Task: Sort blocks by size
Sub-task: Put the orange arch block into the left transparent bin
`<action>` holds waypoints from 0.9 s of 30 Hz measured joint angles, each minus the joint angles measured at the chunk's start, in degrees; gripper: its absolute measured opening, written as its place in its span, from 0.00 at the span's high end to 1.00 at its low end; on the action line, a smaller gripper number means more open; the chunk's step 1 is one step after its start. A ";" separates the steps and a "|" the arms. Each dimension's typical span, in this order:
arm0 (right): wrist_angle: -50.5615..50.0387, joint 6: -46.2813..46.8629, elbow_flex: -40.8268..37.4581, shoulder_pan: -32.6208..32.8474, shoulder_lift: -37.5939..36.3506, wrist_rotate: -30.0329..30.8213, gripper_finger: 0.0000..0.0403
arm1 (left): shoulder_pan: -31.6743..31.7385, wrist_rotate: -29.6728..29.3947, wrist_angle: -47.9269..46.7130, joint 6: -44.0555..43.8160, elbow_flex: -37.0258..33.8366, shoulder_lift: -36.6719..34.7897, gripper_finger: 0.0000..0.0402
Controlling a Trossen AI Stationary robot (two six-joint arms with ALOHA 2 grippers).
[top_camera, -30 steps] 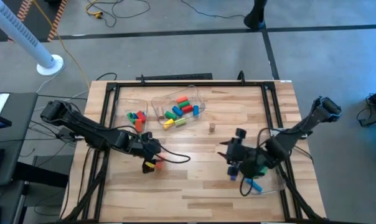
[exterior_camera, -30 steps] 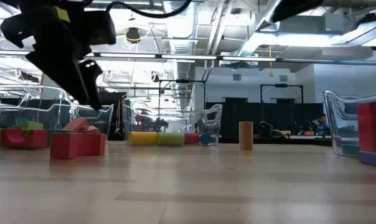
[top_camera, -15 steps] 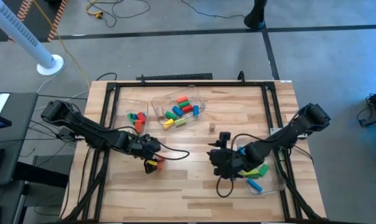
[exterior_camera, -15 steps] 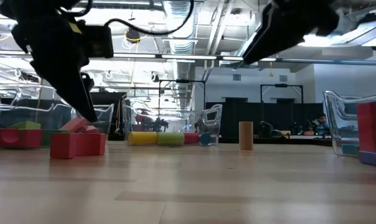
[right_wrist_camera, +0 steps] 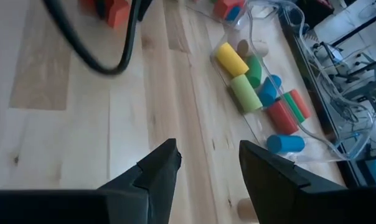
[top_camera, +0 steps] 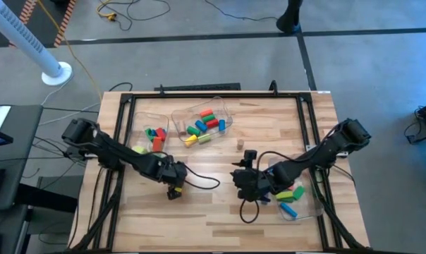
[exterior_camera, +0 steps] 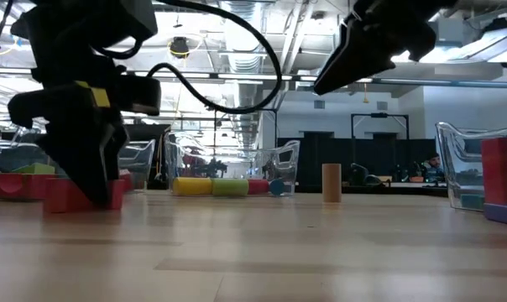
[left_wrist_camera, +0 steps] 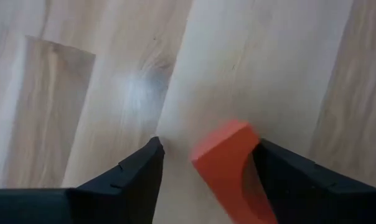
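Note:
An orange-red block [left_wrist_camera: 225, 165] lies on the table near the middle left; it also shows in the low view [exterior_camera: 81, 195]. My left gripper [left_wrist_camera: 206, 155] is open and low over the table, one finger on each side of this block. My right gripper [top_camera: 245, 185] is open and empty above the table's middle, also seen in its wrist view [right_wrist_camera: 203, 158]. Coloured blocks lie in a clear bin at the far middle [top_camera: 202, 123], another at the far left [top_camera: 151, 132] and a third at the near right [top_camera: 294, 194]. My left gripper comes at the orange-red block from above, its fingers pointing down. The block's one side [left_wrist_camera: 250, 155] lies close against one finger [left_wrist_camera: 281, 174], and a gap shows at the other finger. I cannot tell whether the finger touches it. The block rests on the table.
A small wooden cylinder [top_camera: 240, 144] stands upright on the table right of the far middle bin, also seen in the low view [exterior_camera: 331, 183]. A black cable [top_camera: 202, 180] trails from the left gripper. Bare wood lies along the near edge.
My left gripper has come down and a little toward the near edge, so that its open fingers now stand around the orange-red block. My right gripper has gone toward the table's left, away from the near right bin.

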 joint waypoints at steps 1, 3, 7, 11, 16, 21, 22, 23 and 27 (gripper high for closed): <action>0.40 -0.03 0.00 0.00 0.00 -0.03 0.49 | 0.00 0.17 0.19 0.39 0.29 0.62 0.41; 0.81 -0.15 0.00 0.00 0.00 -0.03 0.49 | 0.00 0.26 0.60 1.34 0.88 1.80 0.44; 1.12 -0.17 0.00 -0.33 0.00 -0.08 0.49 | 0.00 1.11 0.44 3.03 1.64 3.14 0.52; 1.16 -0.17 0.00 -0.33 0.00 -0.08 0.49 | 0.00 1.40 0.73 4.46 1.60 2.98 0.60; 2.28 -0.42 0.00 -0.33 0.00 -0.08 0.49 | 0.02 1.83 0.72 6.42 1.55 2.83 0.70; 2.41 -0.26 0.00 -0.33 0.00 -0.08 0.49 | 0.04 2.60 0.71 8.37 1.59 2.74 0.74; 2.42 -0.20 0.00 -0.33 0.00 -0.06 0.49 | 0.04 2.61 0.49 8.69 1.76 2.77 0.74; 2.43 -0.20 0.00 -0.33 0.00 -0.06 0.49 | 0.04 2.64 0.16 9.18 2.09 2.82 0.74; 2.46 -0.15 0.00 -0.33 0.00 -0.06 0.49 | 0.02 2.79 -0.10 11.72 3.76 3.00 0.73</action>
